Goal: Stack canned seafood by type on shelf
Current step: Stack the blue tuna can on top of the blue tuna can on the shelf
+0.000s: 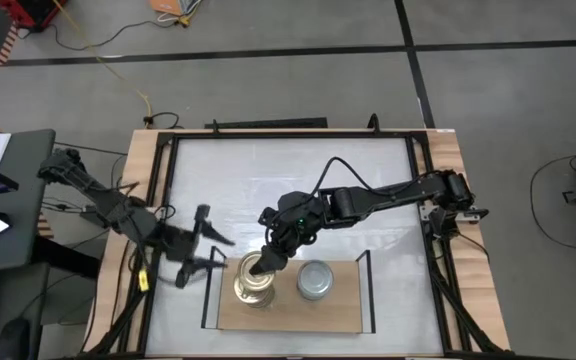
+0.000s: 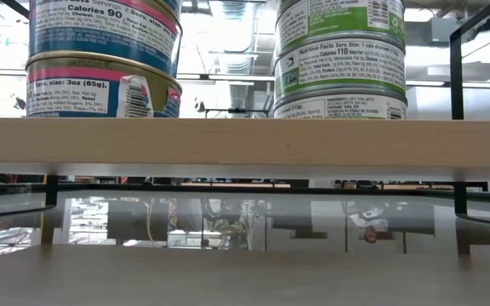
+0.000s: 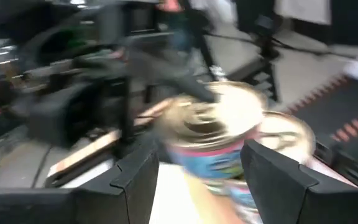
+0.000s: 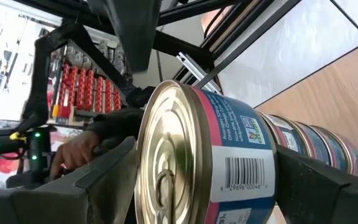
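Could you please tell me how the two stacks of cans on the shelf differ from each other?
The gold-lidded stack wears blue and pink labels; the silver-lidded stack wears green and white ones. The right gripper sits over the gold-lidded stack, fingers either side of another gold-lidded can; the silver-lidded stack stands untouched. Both stand upright, side by side on the wooden shelf.

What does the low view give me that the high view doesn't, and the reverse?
Only the low view shows the labels: blue and pink on one stack, green on the other, and the table beneath the shelf. Only the high view shows both arms: the right end effector over the gold-lidded stack, the left end effector open beside the shelf. Both show two can stacks on the shelf.
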